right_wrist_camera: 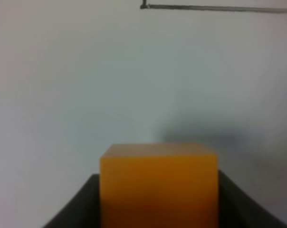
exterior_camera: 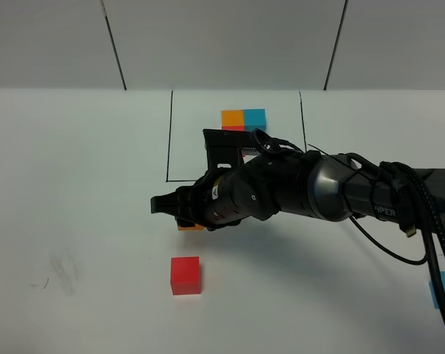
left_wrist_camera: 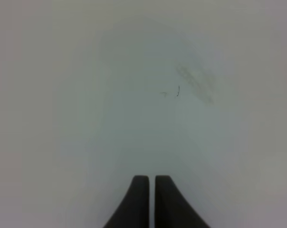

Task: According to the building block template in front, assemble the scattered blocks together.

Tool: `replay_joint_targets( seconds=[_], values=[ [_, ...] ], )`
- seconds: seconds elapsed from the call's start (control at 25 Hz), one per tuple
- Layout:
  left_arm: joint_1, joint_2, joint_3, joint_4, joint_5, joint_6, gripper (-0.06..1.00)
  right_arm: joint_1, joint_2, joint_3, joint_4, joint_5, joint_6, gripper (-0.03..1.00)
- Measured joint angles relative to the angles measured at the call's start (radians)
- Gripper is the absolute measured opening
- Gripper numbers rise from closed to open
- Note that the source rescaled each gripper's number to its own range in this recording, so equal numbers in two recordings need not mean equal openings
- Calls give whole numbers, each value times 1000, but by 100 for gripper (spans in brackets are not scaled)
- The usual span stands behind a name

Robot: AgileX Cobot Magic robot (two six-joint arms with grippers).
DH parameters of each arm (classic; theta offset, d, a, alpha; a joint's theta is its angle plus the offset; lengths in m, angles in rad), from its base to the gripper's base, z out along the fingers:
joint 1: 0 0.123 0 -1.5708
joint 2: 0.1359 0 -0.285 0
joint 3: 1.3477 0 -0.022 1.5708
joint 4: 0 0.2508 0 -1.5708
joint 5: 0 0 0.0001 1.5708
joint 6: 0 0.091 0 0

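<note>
The right tool (exterior_camera: 177, 210) pinches the orange cube (right_wrist_camera: 158, 183) at the middle of the table (exterior_camera: 75, 184). The red cube (exterior_camera: 186, 275) sits nearer the front edge. The left tool (left_wrist_camera: 151, 199) is pressed together.

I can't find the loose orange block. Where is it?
The orange block is in the right gripper, near the middle of the high view, between the red block and the black-lined rectangle.

The right gripper (exterior_camera: 180, 212) sits over an orange cube (exterior_camera: 191, 226), the red cube (exterior_camera: 186, 275) at its 6 o'clock. The building block template (exterior_camera: 243, 119) lies at 1 o'clock, a cyan cube (exterior_camera: 435, 293) at 4 o'clock.
</note>
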Motion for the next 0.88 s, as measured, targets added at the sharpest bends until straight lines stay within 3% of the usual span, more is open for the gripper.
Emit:
replay_joint_targets(
  seconds=[0.16,0.36,0.88],
  values=[
    [0,0,0,0,0,0,0,0,0,0,-73,-9,133,51],
    [0,0,0,1,0,-1,0,0,0,0,-165,1,214,51],
    [0,0,0,1,0,-2,0,14,64,-1,-180,22,235,51]
  ],
)
